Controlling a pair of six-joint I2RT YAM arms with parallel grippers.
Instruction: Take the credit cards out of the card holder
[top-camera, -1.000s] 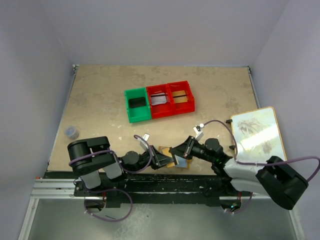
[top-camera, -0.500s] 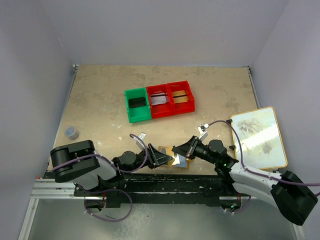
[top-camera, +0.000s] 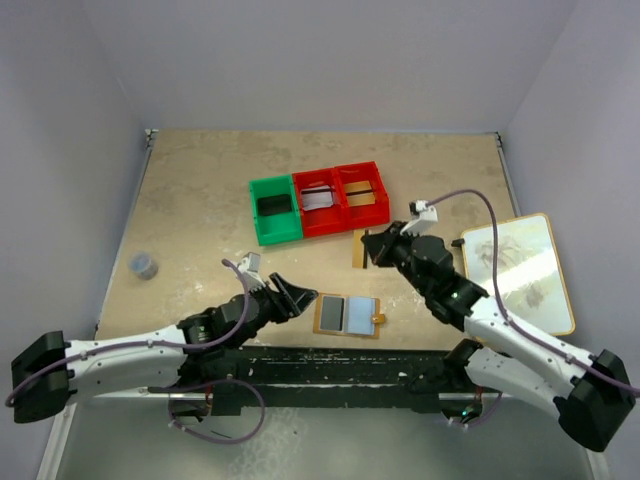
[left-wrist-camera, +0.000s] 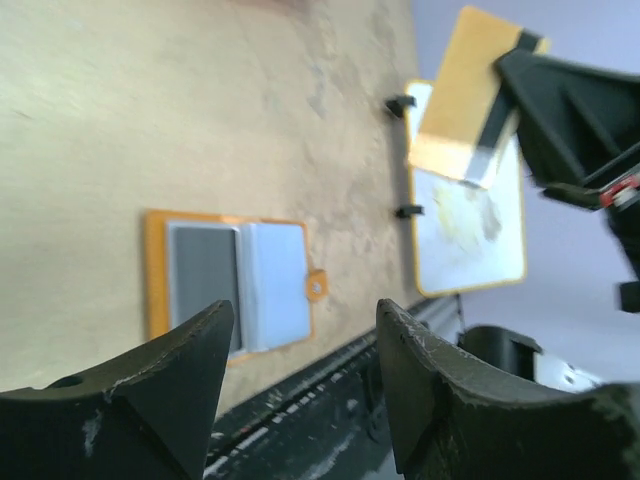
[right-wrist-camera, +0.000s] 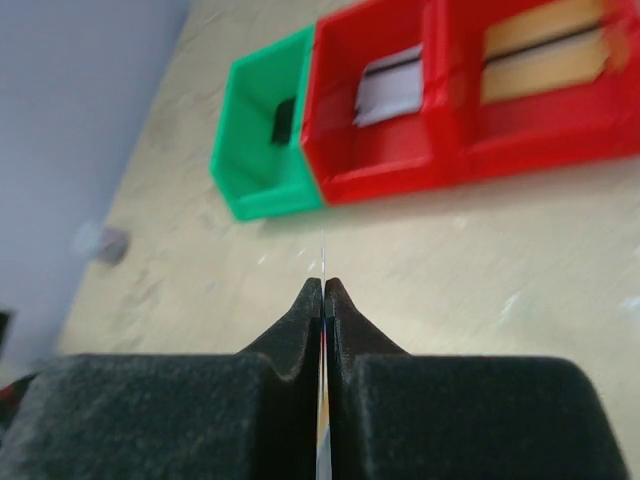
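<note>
The right gripper (top-camera: 370, 250) is clamped on a gold-tan card (top-camera: 358, 250), the left gripper (top-camera: 298, 297) is held parted beside the open card holder (top-camera: 348, 315).

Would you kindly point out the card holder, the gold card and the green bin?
card holder (top-camera: 347, 315): top external view, middle of its open pockets.
gold card (left-wrist-camera: 462, 90): left wrist view, on its tan face.
green bin (top-camera: 278, 233): top external view, on its near wall.

Three bins: one green bin (top-camera: 280, 235), two red bins (top-camera: 322, 227) (top-camera: 368, 220). Four credit cards show: one pale card (top-camera: 318, 198), one black card (right-wrist-camera: 283, 120), two gold-tan cards (top-camera: 365, 196) (top-camera: 357, 250). One card holder (top-camera: 348, 315), one white board (top-camera: 515, 270), one small grey cap (top-camera: 145, 264).
</note>
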